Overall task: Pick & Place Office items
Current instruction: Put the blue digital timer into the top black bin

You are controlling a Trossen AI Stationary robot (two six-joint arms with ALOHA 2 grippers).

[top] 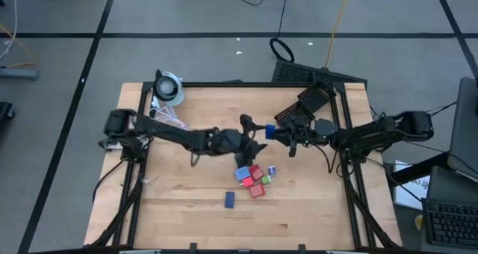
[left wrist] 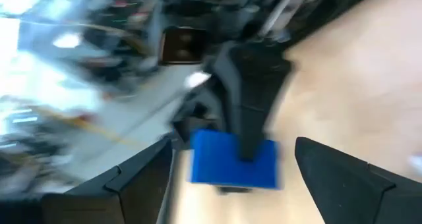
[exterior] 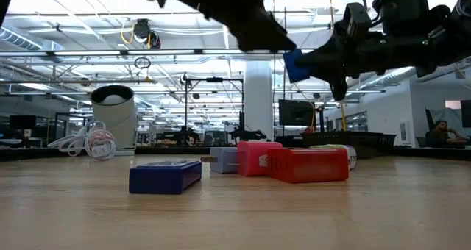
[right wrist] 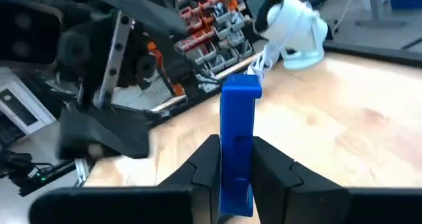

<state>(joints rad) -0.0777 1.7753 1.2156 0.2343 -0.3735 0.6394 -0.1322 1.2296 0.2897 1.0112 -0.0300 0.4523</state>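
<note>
Above the middle of the table, the right gripper is clamped tight on a blue block, held in the air clear of the wood. The left gripper faces it from just beside, fingers spread wide and holding nothing; its wrist view is smeared, so whether they touch the block is unclear. Below lies a cluster of blocks, with a dark blue block apart; in the low view the red block hides others behind it.
</note>
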